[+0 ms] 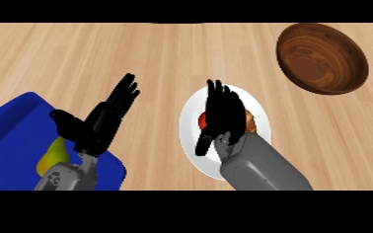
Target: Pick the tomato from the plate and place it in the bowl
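Note:
A white plate (pixel 191 109) lies on the wooden counter at centre. My right hand (pixel 221 112) hovers over it with straight fingers pointing away from me, hiding most of what lies on it. A sliver of the red tomato (pixel 202 122) shows at the hand's left edge, and a brownish item (pixel 251 122) peeks out at its right. The brown wooden bowl (pixel 321 58) stands at the far right, well apart from the hand. My left hand (pixel 105 116) rests open, fingers up, at the lower left.
A blue container (pixel 25 123) sits at the lower left under my left forearm, with a yellow-green pear (pixel 53 155) inside it. Bare wooden counter stretches between the plate and the bowl.

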Controlling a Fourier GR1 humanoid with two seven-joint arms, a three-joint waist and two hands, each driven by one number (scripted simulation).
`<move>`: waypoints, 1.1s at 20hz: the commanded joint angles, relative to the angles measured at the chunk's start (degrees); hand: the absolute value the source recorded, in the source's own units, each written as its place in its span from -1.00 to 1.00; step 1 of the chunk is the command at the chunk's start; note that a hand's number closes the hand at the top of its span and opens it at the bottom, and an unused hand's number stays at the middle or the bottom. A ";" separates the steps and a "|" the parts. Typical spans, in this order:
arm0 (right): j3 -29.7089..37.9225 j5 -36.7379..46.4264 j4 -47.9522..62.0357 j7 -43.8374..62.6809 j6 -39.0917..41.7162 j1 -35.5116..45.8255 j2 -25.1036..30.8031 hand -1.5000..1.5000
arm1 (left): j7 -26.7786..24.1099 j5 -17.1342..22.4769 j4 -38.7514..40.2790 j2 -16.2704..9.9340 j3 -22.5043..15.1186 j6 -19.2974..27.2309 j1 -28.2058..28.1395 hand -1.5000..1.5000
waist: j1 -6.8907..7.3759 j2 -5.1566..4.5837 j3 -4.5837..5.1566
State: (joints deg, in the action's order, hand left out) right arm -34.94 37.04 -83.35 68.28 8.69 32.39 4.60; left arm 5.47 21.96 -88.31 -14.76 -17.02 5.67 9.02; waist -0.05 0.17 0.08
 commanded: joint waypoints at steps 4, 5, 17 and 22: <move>0.93 2.35 3.58 9.14 6.19 0.30 -3.12 -1.00 | -0.83 -2.45 1.00 2.00 -1.19 0.54 -0.60 0.00 | -0.04 -0.10 -0.04; 2.95 1.49 3.98 7.52 7.10 0.83 -2.63 -1.00 | -0.37 -0.96 2.12 1.78 0.35 -0.86 0.80 0.00 | -0.09 -0.16 -0.04; -2.65 4.19 8.43 10.06 -0.98 0.27 -4.55 -1.00 | -0.52 -2.05 3.55 2.52 1.55 -2.99 1.21 0.00 | 0.47 -0.19 -0.05; 0.35 6.32 9.50 6.81 0.24 -0.83 -4.55 -1.00 | 0.95 -2.50 -0.95 2.35 2.33 -2.06 -1.17 0.00 | 0.44 -0.10 -0.07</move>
State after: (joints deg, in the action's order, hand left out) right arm -35.12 42.97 -74.45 66.06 8.78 30.65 0.97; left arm 4.88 19.12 -87.49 -11.99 -15.84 3.86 8.14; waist 0.32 0.05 0.02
